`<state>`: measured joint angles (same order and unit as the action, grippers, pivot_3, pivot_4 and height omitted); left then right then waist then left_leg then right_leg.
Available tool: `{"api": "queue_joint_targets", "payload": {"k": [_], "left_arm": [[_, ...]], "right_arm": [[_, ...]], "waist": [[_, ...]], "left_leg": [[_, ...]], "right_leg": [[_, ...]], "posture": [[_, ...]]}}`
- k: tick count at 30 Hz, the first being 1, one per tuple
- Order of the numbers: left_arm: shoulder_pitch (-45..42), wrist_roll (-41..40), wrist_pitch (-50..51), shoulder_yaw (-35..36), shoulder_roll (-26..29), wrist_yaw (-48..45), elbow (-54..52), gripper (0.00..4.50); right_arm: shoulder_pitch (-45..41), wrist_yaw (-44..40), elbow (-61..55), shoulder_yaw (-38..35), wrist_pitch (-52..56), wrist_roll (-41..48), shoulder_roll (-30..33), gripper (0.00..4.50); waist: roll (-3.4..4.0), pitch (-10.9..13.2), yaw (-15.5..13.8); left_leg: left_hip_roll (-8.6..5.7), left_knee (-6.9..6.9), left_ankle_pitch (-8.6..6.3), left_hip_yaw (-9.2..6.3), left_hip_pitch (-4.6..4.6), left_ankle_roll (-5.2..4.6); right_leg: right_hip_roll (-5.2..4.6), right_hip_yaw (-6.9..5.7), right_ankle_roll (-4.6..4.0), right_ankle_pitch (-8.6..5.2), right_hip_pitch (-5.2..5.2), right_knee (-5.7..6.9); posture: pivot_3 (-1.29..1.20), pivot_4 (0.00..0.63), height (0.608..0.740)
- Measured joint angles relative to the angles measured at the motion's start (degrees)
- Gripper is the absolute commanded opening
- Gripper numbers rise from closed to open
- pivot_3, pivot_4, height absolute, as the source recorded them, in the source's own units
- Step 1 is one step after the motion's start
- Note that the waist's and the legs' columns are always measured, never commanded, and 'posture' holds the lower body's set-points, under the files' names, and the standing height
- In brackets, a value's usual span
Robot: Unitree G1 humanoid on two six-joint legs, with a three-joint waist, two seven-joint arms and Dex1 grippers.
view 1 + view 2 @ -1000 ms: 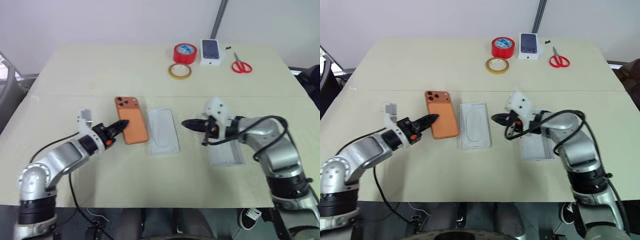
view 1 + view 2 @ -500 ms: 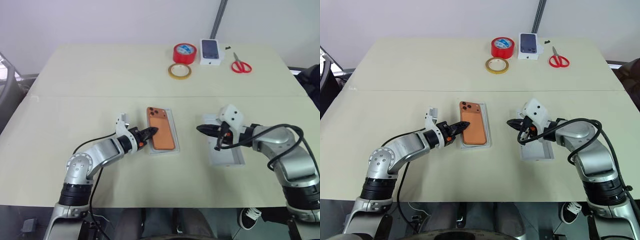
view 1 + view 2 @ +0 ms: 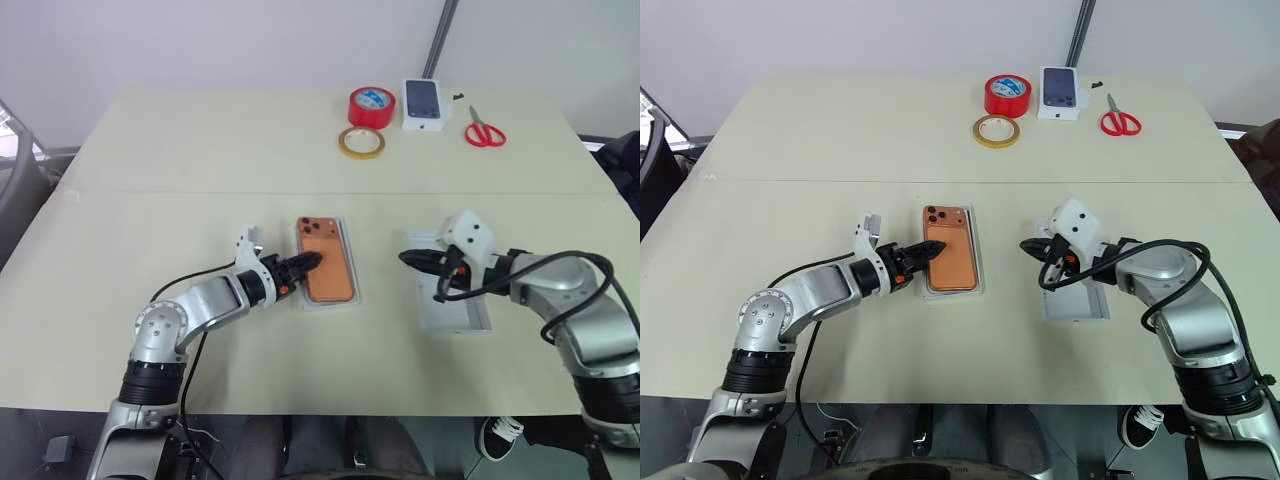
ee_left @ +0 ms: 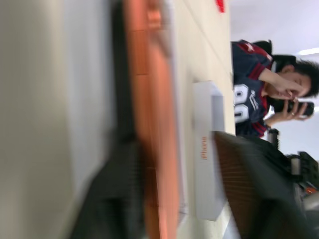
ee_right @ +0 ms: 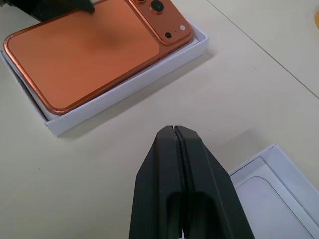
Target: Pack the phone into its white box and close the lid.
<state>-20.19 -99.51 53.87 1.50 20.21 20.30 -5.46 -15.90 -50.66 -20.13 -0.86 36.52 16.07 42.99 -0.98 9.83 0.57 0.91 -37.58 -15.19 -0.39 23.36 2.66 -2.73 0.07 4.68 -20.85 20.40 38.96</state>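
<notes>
The orange phone (image 3: 328, 264) lies back up inside the shallow white box (image 3: 353, 275) at the middle of the table, camera block towards the far side. My left gripper (image 3: 308, 263) sits at the phone's left long edge, open, with one finger (image 4: 109, 199) beside that edge and the other (image 4: 249, 189) well apart. The lid (image 3: 452, 305) rests open side up to the right of the box. Above the lid's left edge, my right gripper (image 5: 174, 128) is shut and empty, pointing at the phone (image 5: 94, 50).
At the far side of the table stand a red tape roll (image 3: 370, 106), a yellow tape ring (image 3: 360, 142), a small white carton printed with a phone (image 3: 424, 104) and red scissors (image 3: 484, 132). A person (image 4: 264, 94) stands beyond the table.
The phone went from the table left of the box into the box, carried right by my left gripper, whose jaws have since opened. My right gripper drew back rightwards over the lid.
</notes>
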Motion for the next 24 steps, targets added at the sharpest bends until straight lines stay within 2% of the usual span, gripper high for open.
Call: {"api": "queue_joint_targets", "payload": {"k": [1,6,10,13,16,19,20,24], "left_arm": [[0.00,-0.50,0.43,0.38,0.90,-0.15,-0.70,4.26],[0.71,-1.21,1.23,3.71,7.65,-0.53,-2.83,4.26],[1.65,0.30,3.21,6.47,15.97,-3.89,-7.17,4.26],[1.98,7.50,3.51,6.15,20.64,-7.87,-9.69,3.36],[2.03,21.37,3.06,2.77,26.13,-13.86,-12.54,1.82],[1.88,30.47,2.78,-1.72,26.20,-18.57,-13.64,0.25],[1.62,33.56,2.78,-3.45,25.67,-19.90,-13.61,0.02],[-3.01,42.98,3.04,-9.32,22.30,-23.31,-12.45,0.02]], "right_arm": [[0.03,0.05,-0.01,0.00,-0.04,0.00,0.04,0.00],[-0.08,0.18,-0.07,0.36,-0.07,-0.07,0.67,0.00],[-1.12,0.45,-0.24,3.43,-0.20,-1.76,1.33,0.00],[-3.28,0.96,-0.21,6.15,-0.23,-3.55,1.32,0.00],[-6.73,2.59,0.42,10.09,1.28,-6.48,0.93,0.00],[-9.96,4.42,2.65,15.23,2.43,-10.43,0.01,0.00],[-10.67,5.09,3.58,16.67,2.78,-11.55,-1.12,0.00],[-14.05,7.61,7.17,21.45,4.37,-15.03,-6.33,0.00]], "waist": [[0.00,0.00,0.07],[0.01,0.00,0.16],[0.01,0.01,-0.02],[0.01,0.02,0.01],[0.03,0.03,0.09],[0.03,0.03,0.02],[0.03,0.03,0.02],[0.02,0.04,0.06]], "left_leg": [[0.01,0.00,0.00,0.00,0.00,0.00],[0.04,0.03,0.00,-0.01,-0.01,0.01],[0.02,0.02,0.00,-0.01,0.00,0.01],[0.00,0.02,0.00,0.00,0.00,0.01],[-0.01,0.12,0.01,0.02,-0.03,0.02],[-0.01,0.14,0.02,0.02,-0.01,0.03],[-0.01,0.14,0.02,0.02,0.00,0.03],[0.00,0.12,0.02,0.02,0.03,0.04]], "right_leg": [[0.00,0.00,0.00,0.00,0.00,0.00],[0.04,0.01,0.00,0.00,0.03,0.02],[0.01,0.01,0.00,0.00,0.03,0.01],[0.01,0.01,0.00,0.00,0.02,0.01],[0.03,0.03,-0.01,0.00,0.06,0.00],[0.02,0.03,-0.01,-0.01,0.09,0.00],[0.02,0.04,-0.01,-0.01,0.10,0.00],[0.03,0.04,-0.01,0.00,0.14,0.03]], "posture": [[0.00,0.150,0.740],[0.00,0.150,0.740],[0.00,0.150,0.740],[0.00,0.150,0.740],[0.00,0.150,0.740],[0.00,0.150,0.740],[0.00,0.150,0.740],[0.00,0.150,0.740]]}}
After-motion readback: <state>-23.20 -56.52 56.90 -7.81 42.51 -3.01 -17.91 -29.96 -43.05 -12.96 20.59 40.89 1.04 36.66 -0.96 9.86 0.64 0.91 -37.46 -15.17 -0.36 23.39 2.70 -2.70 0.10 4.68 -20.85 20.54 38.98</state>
